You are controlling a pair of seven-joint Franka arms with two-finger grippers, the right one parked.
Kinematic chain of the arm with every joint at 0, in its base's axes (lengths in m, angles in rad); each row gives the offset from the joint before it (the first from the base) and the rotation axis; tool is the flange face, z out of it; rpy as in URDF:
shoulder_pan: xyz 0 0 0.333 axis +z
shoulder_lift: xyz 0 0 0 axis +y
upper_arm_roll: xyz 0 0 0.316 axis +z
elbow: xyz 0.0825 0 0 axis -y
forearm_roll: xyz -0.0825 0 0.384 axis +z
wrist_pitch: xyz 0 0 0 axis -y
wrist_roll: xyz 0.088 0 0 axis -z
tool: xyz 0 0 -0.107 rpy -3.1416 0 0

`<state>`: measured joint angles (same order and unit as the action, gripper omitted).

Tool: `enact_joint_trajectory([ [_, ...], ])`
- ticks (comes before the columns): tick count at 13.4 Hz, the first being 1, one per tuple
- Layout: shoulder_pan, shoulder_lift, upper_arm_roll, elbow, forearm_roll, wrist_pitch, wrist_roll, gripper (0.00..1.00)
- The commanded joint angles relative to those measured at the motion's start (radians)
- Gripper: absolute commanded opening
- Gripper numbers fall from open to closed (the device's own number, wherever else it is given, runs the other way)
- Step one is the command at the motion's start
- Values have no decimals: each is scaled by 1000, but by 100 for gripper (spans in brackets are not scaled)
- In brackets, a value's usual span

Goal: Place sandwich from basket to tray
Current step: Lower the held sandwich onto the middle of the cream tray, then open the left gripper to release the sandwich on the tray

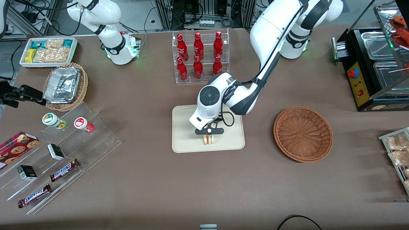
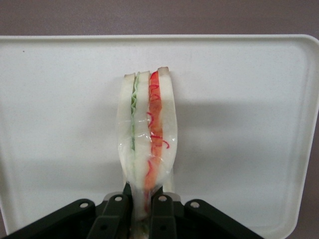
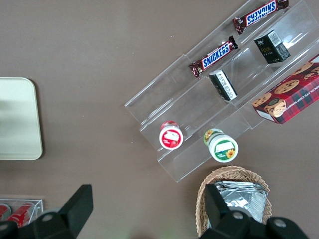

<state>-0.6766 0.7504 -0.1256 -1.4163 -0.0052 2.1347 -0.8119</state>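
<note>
Front view: the left arm's pincer (image 1: 209, 133) hangs over the flat cream-beige rectangular tray (image 1: 185, 140), closed on the small triangular sandwich (image 1: 208, 139) of pale bread with a red and green filling stripe. The sandwich sits at about six o'clock on the tray, near the rim that faces the front camera, and looks to be at or just above the tray floor; contact cannot be confirmed. The round reddish-brown wicker basket (image 1: 303, 133) lies at three o'clock from the tray, toward the working arm's end of the brown surface (image 1: 204, 185), and shows nothing inside.

Left wrist view: the black fingers (image 2: 115, 214) pinch one narrow end of the sandwich (image 2: 148, 149), which stands on edge over the tray (image 2: 60, 99), its film wrap bulging where it is squeezed.

Judged risks: standing on its thin edge, the wedge may topple when released. If the wrap clings to a finger pad, lifting away could drag the sandwich toward the nearby rim. Letting go while it is above the floor could make it bounce or roll.
</note>
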Motion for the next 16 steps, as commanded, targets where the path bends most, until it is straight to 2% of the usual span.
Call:
enact_joint_trajectory([
  [1, -12, 20, 6, 28, -4, 5, -36, 0],
  [3, -12, 20, 6, 28, -6, 5, -36, 0],
  [4, -12, 20, 6, 30, -7, 5, -36, 41],
  [5, -12, 20, 6, 28, -6, 5, -36, 98],
  [6, -12, 20, 6, 30, -6, 5, -36, 100],
  [12, -12, 6, 6, 36, -6, 4, -32, 100],
  [16, -6, -74, 6, 39, -9, -68, -23, 100],
])
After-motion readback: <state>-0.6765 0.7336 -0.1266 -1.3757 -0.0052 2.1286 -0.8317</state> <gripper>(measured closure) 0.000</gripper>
